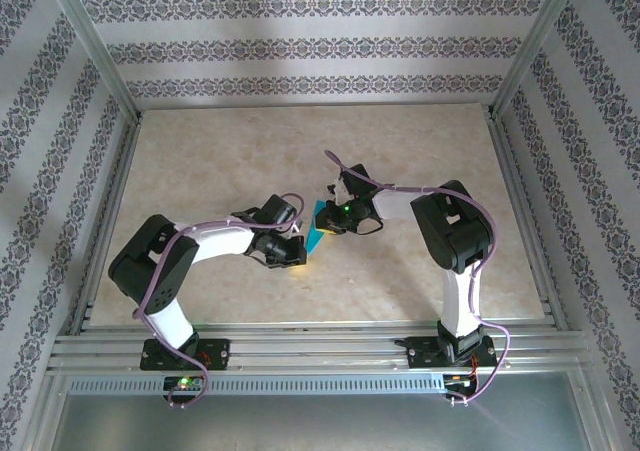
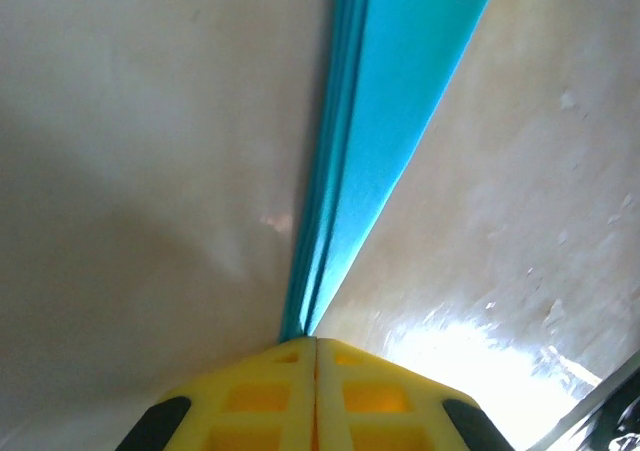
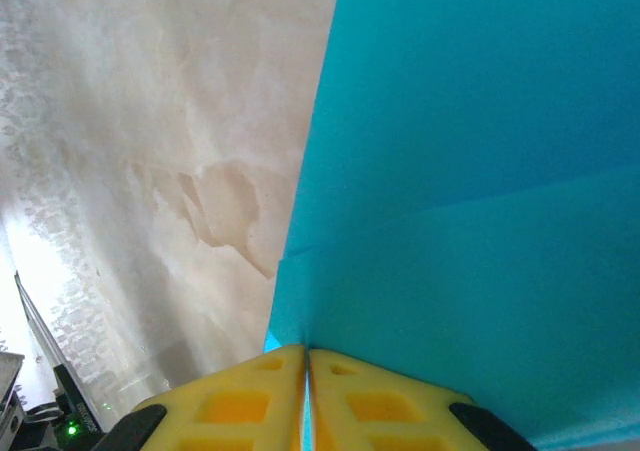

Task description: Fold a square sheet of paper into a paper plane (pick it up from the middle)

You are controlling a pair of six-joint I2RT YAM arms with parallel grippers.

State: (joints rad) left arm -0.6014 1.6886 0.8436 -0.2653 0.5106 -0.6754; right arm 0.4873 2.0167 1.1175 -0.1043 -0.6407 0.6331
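Now the left gripper (image 2: 316, 345) is clenched on the narrow layered edge of the sheet of paper (image 1: 317, 231), and the right gripper (image 3: 306, 352) is part open at its broad flap, at the middle of the table (image 1: 200, 161). Sharpening this crease probably needs aligned layers and no pulling apart.

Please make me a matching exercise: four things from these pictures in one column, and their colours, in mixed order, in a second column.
Things:
1 paper
2 fingers
3 table
4 cable

Colours:
a purple
b beige
c yellow
d teal-blue

Pairs: 1-d, 2-c, 3-b, 4-a
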